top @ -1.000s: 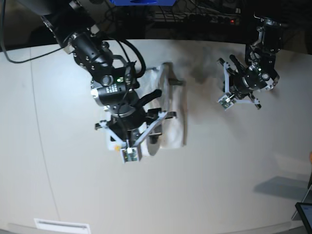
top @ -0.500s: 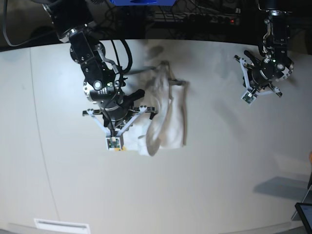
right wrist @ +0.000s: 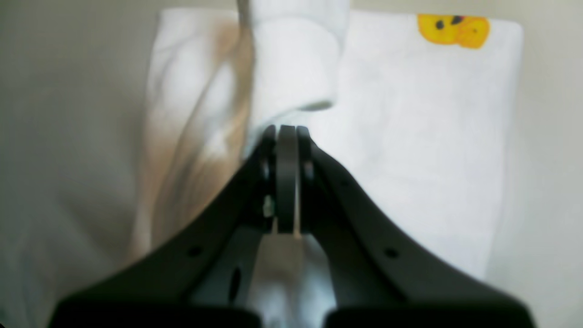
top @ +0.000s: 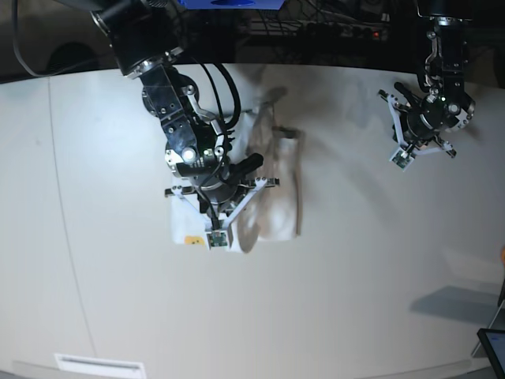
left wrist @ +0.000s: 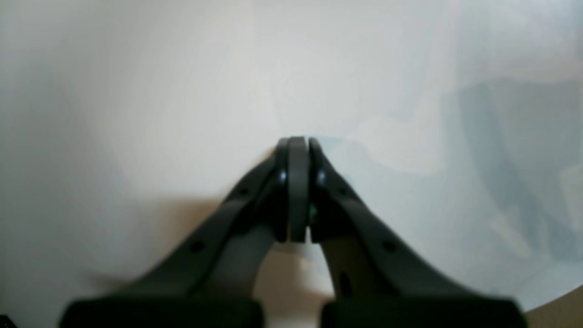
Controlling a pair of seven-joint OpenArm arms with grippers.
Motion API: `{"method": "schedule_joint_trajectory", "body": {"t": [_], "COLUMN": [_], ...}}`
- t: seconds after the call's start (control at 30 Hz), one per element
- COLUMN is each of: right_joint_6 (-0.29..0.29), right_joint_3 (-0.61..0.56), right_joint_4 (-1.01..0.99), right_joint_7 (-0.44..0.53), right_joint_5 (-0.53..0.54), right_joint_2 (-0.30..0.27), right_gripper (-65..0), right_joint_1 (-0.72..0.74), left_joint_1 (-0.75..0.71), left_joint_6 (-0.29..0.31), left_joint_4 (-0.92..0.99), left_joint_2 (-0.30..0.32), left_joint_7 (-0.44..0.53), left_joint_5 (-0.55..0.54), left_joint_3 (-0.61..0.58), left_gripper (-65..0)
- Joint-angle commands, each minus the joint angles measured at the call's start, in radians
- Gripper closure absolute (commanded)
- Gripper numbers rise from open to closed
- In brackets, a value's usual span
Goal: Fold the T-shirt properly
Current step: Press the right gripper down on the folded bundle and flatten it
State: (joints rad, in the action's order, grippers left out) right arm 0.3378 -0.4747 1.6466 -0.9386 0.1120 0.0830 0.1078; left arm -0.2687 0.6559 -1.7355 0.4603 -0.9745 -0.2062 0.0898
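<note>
White table [top: 371, 276]: pale, matte surface filling nearly the whole base view, with a curved far edge against a dark background of cables.
T-shirt [top: 276, 197]: white cloth folded into a narrow, upright bundle near the middle of the table, slightly toward the far edge. Its plain reverse faces up over most of the bundle. In the right wrist view the T-shirt [right wrist: 419, 136] shows a flat folded panel on one side, a rumpled, shadowed fold on the other, and a rolled flap standing up at the top centre.
Right arm [top: 170, 103]: black, reaching from the far edge down over the near-left part of the bundle.
Left arm [top: 442, 55]: black, hanging over bare table well apart from the cloth.
Right gripper [right wrist: 286, 136]: jaws pressed fully together, poised over the cloth just below the rolled flap. Whether any fabric is pinched between the tips cannot be told.
Left gripper [left wrist: 298, 146]: jaws pressed together with nothing between them, only blurred pale table beyond.
Yellow print [right wrist: 453, 29]: small yellow patch with dark spots at a corner of the flat panel, also seen at the bundle's near-left corner in the base view.
</note>
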Motion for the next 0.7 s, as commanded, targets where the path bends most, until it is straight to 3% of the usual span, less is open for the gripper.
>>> {"method": "schedule_joint_trajectory", "body": {"t": [0.0,0.33,0.67], "right_joint_6": [-0.003,0.002,0.007], "right_joint_3": [-0.022,-0.186,-0.224], "right_joint_4": [0.014,0.013,0.139], "right_joint_7": [0.023,0.023,0.013], "right_joint_5": [-0.005,-0.004,-0.011], "right_joint_2": [0.010,0.031,0.002], "right_gripper": [-0.3,-0.3,-0.3], "right_joint_1": [0.019,0.033,0.026], "left_joint_1": [0.004,0.007,0.027], "left_joint_6": [0.003,0.003,0.003], "left_joint_4": [-0.010,-0.010,-0.010], "left_joint_2": [0.013,0.008,-0.010], "left_joint_7": [0.001,0.002,0.002], "left_joint_5": [-0.002,-0.009,-0.009], "left_joint_3": [0.003,0.003,0.003], "left_gripper": [0.0,0.0,0.0]}}
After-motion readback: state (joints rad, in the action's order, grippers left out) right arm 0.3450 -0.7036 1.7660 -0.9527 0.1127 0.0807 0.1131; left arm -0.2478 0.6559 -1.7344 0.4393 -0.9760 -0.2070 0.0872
